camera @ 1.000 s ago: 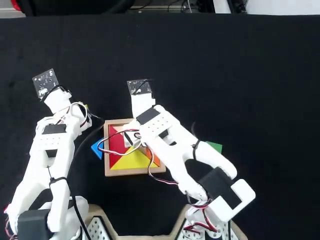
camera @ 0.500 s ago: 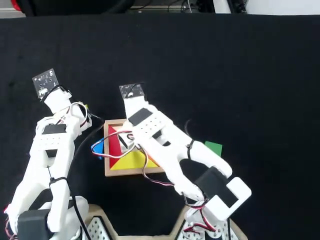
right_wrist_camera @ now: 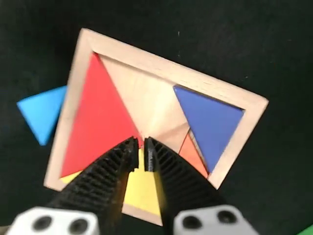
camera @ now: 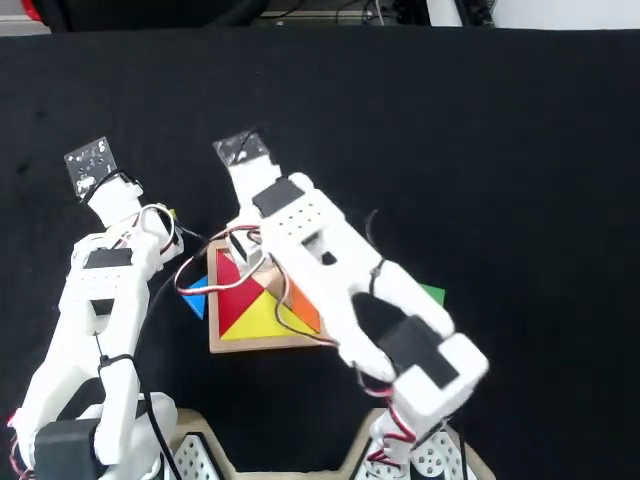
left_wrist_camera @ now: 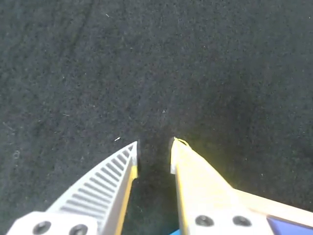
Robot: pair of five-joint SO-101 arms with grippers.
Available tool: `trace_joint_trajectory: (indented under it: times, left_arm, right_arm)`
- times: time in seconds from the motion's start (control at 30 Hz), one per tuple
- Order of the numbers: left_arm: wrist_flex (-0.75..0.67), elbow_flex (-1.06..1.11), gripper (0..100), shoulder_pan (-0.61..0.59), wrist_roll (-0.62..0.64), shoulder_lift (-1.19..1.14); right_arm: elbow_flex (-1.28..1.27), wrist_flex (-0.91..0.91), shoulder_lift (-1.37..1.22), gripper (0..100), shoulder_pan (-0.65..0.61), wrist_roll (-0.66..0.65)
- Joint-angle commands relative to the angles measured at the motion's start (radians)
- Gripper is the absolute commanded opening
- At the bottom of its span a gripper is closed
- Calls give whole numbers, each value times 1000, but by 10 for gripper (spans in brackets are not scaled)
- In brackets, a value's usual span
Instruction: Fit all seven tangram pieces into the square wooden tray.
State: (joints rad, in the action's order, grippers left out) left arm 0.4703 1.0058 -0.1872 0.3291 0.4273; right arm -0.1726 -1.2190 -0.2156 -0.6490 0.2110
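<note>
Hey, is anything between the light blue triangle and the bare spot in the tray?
Between the light blue triangle and the bare wood lie the tray's rim and the red triangle; the right gripper hangs over the tray's middle.

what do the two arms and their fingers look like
White blocky shells with black motors on the left arm and right arm, red, white and black cables looping. The left fingers are pale ribbed and yellow; right fingers black, ribbed.

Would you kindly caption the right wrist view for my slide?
Right gripper shut above the part-filled wooden tray; light-blue triangle lies outside.
</note>
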Motion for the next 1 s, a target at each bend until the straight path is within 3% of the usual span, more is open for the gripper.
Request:
trace_joint_trajectory:
  times: [0.0,0.43,0.8,0.97]
  left_arm:
    - [-20,-5,127,12,3,8]
    - [-20,-5,127,12,3,8]
    - [-20,-5,127,12,3,8]
    - [-20,-5,127,12,3,8]
  right_arm:
    - [70,20,-48,24,20,-20]
    - [47,5,-85,11,78,-26]
    - [62,95,-94,11,63,-26]
    - [62,12,-94,11,68,-26]
